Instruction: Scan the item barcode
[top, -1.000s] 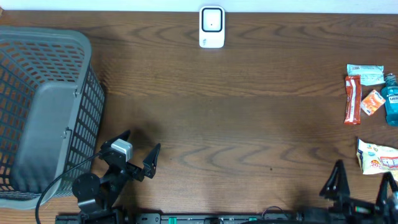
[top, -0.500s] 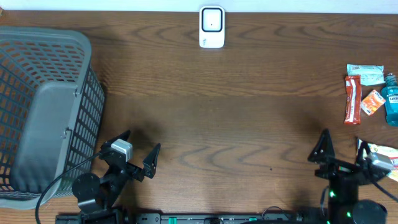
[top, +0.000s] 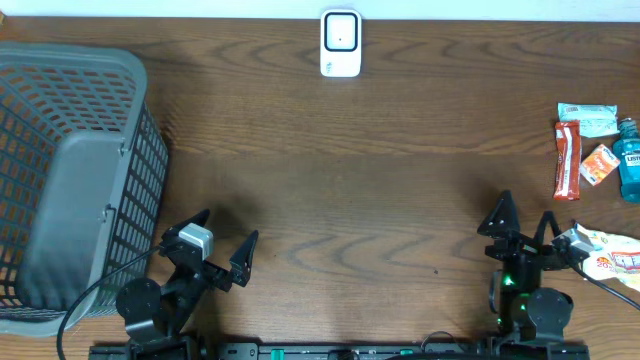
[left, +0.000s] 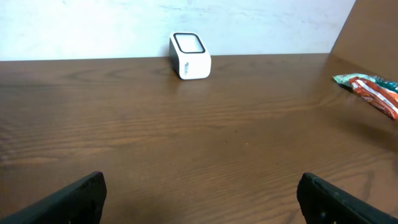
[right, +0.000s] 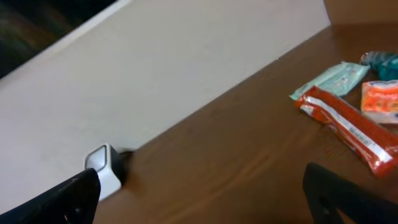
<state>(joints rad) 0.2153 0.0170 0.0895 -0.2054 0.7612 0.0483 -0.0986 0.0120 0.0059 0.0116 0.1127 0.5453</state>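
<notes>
In the overhead view, the items to be scanned are grouped at the desk's (top: 400, 180) right edge: a red snack bar (top: 567, 160), a teal packet (top: 587, 117), an orange packet (top: 598, 164), a blue bottle (top: 629, 160) and a white snack pouch (top: 612, 252). The barcode scanner (top: 341, 43) stands at the far edge, well apart from them. The right hand (top: 523, 222) is held well above the desk near the front edge, just beside the pouch, with its jaws spread wide and nothing in them. The left hand (top: 222, 238) is likewise spread and empty, beside the grey basket (top: 140, 190).

In the left wrist view, the left hand (left: 200, 180) is levelled over bare desk, with the scanner (left: 189, 56) ahead.

In the right wrist view, the right hand (right: 199, 177) is rolled to one side, so the desk is seen slanted; the bar (right: 348, 127) lies ahead to the right and the scanner (right: 104, 168) far left. An item is best taken across its narrow width, with the barcode left uncovered for the scanner's window.
</notes>
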